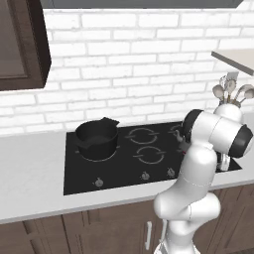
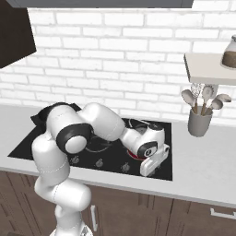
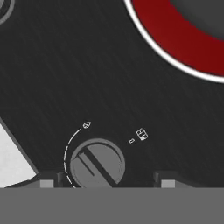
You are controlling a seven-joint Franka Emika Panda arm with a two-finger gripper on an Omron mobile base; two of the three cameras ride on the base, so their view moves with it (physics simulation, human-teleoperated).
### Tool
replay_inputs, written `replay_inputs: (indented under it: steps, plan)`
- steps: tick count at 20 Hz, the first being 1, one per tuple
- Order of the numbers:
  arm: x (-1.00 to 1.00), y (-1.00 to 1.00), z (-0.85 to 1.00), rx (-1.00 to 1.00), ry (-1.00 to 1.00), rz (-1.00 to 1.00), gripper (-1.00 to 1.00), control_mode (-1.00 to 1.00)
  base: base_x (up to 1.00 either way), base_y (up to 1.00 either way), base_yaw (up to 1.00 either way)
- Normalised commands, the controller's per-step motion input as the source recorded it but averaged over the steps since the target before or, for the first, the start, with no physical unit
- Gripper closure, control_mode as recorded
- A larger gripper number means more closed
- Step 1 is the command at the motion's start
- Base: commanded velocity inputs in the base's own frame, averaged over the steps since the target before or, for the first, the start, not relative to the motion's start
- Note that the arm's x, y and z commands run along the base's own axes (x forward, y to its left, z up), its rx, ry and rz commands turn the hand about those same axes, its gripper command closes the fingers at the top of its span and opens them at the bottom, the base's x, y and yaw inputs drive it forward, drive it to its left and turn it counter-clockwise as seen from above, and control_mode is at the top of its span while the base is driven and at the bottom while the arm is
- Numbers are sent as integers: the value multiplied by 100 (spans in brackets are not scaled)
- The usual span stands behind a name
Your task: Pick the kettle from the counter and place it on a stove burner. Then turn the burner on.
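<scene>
Gripper hangs spread wide, tips either side of a grey stove knob; beyond it, the stove burner glows red, kettle's grey base on it.

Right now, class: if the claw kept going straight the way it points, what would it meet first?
Most likely the round grey stove knob on the black glass cooktop, which sits between the claw's fingertips; how far off it is cannot be told.

Even, bright rendered light; soft, low-detail pictures.
The brick wall and countertop are evenly lit with faint shadows. The black cooktop shows no glare, the ring glows red, and edges look slightly blurred and pixelated.
</scene>
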Motion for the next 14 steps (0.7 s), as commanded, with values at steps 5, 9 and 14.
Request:
replay_inputs:
  steps: [5,9,14]
  plan:
    - [0,0,40,0,-17,0,-100,-100,0,0,0]
    - [0,0,31,0,-10,0,-100,-100,0,0,0]
    - [-37,0,12,0,0,0,-100,-100,0,0,0]
